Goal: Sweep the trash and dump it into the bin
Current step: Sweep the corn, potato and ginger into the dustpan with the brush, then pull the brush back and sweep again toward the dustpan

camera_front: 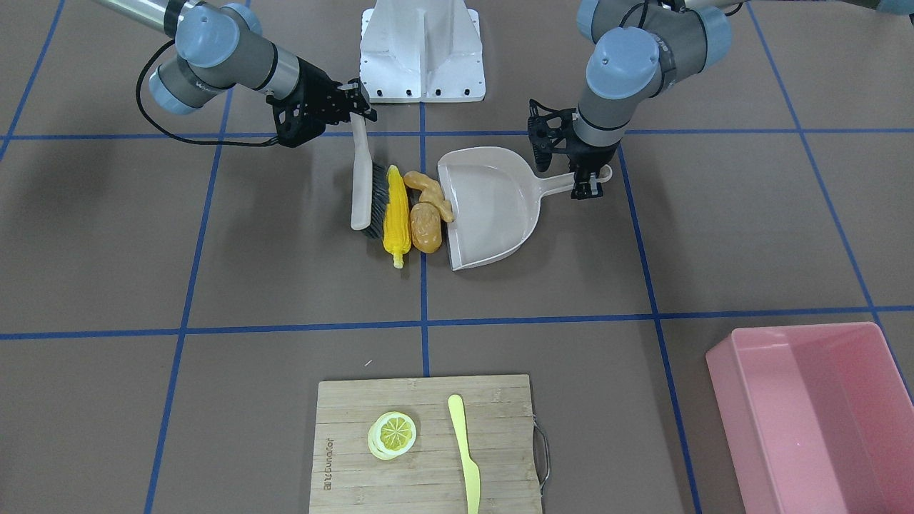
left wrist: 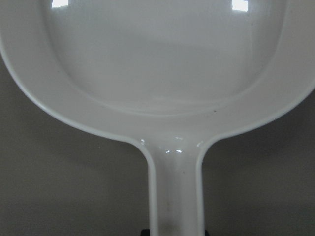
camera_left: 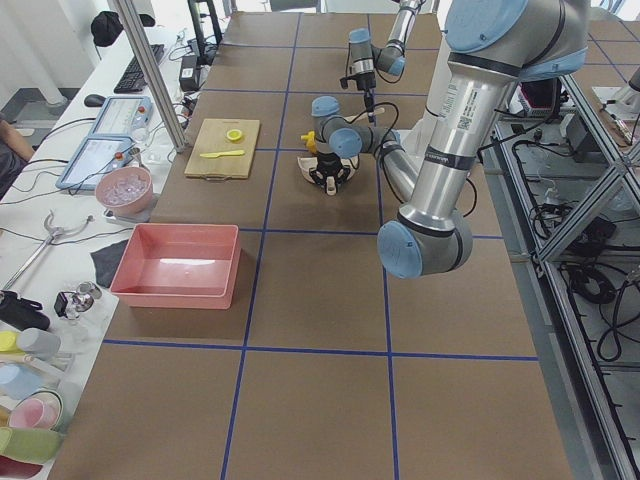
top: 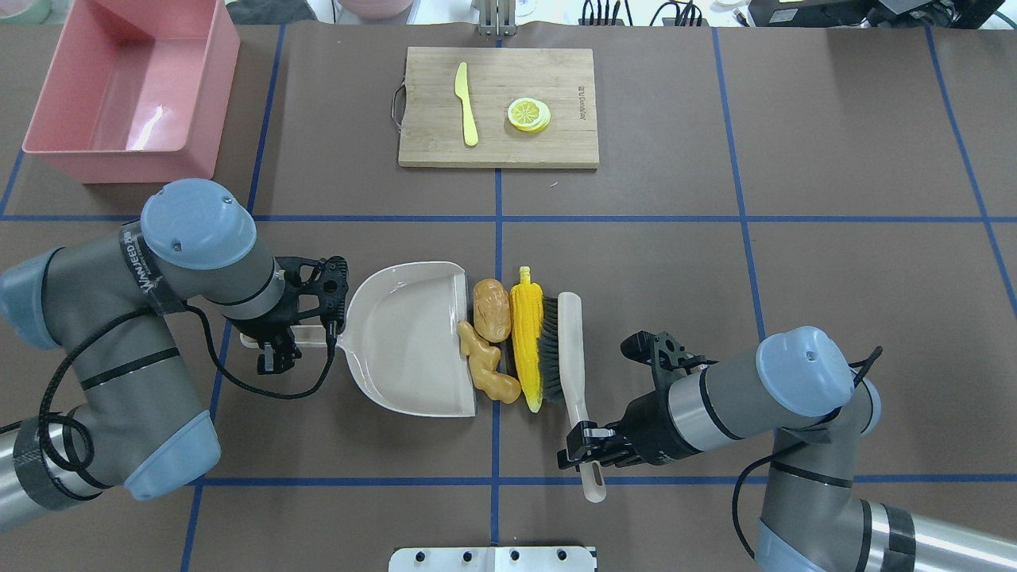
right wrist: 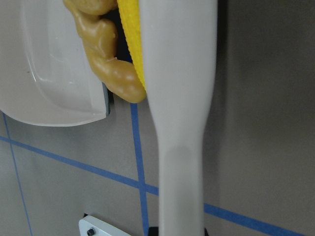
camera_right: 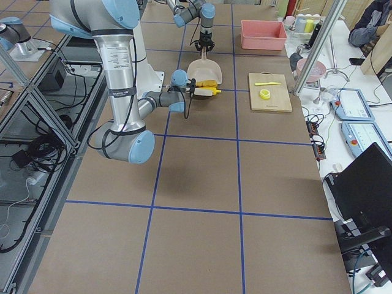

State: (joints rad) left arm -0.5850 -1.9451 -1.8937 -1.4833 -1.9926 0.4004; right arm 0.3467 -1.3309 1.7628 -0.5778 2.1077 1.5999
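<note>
The yellow corn cob [camera_front: 395, 218], the orange-brown potato [camera_front: 427, 227] and the tan ginger root [camera_front: 428, 189] lie in a row between the brush [camera_front: 363, 185] and the open mouth of the beige dustpan [camera_front: 489, 207]. The ginger and the potato touch the dustpan's lip. My right gripper [top: 586, 454] is shut on the brush handle. The bristles rest against the corn [top: 527, 338]. My left gripper [top: 278, 343] is shut on the dustpan handle [left wrist: 174, 196]. The pink bin [top: 119, 163] stands empty at the far left corner.
A wooden cutting board [top: 429, 135] at the far middle bears a yellow knife [top: 465, 103] and a lemon slice [top: 528, 114]. The robot's white base [camera_front: 421, 50] stands at the near edge. Blue tape lines cross the brown table.
</note>
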